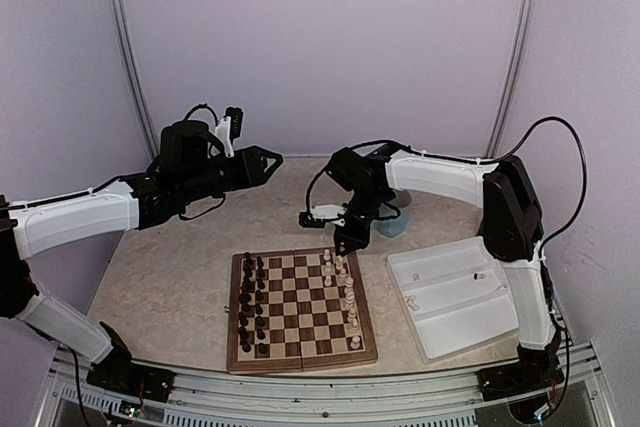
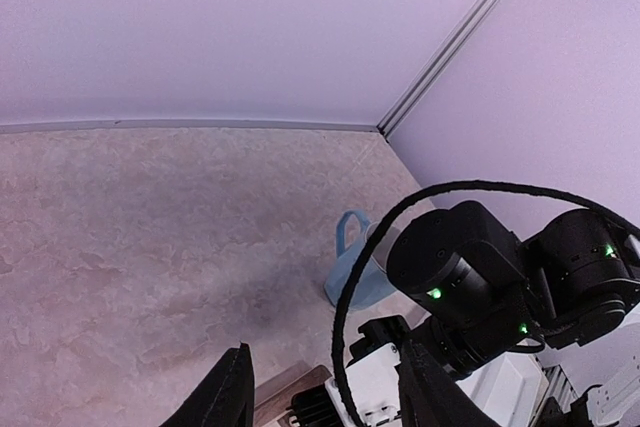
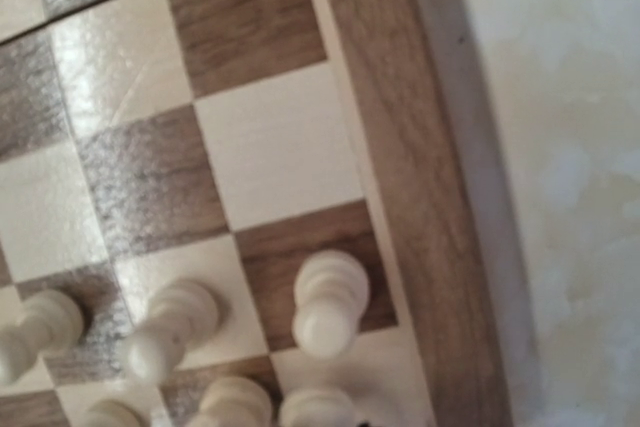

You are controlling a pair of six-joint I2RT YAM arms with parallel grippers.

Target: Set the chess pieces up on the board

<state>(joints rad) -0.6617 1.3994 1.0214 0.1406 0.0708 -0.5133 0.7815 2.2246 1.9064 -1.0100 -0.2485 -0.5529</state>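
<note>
Tabletop (image 1: 170, 277) marbled beige, walls (image 1: 320, 37) lilac. Board (image 1: 300, 360) centre-front — cream pieces (image 1: 345, 292) on right side (dark pieces (image 1: 252, 297) opposite). Left gripper (image 1: 275, 160) aloft, jaws apart, empty; right gripper (image 1: 350, 242) over board's far edge — jaws unreadable.

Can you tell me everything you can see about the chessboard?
The board is square and looks like shiny wood, with dark-brown and light-tan checks inside a mid-brown border. It lies flat on the marbled table, near the front edge between the two arms. Dark pieces stand in two rows along its left side and cream-white pieces along its right side, while the middle squares are bare. The right gripper hangs over its far right corner.
</note>
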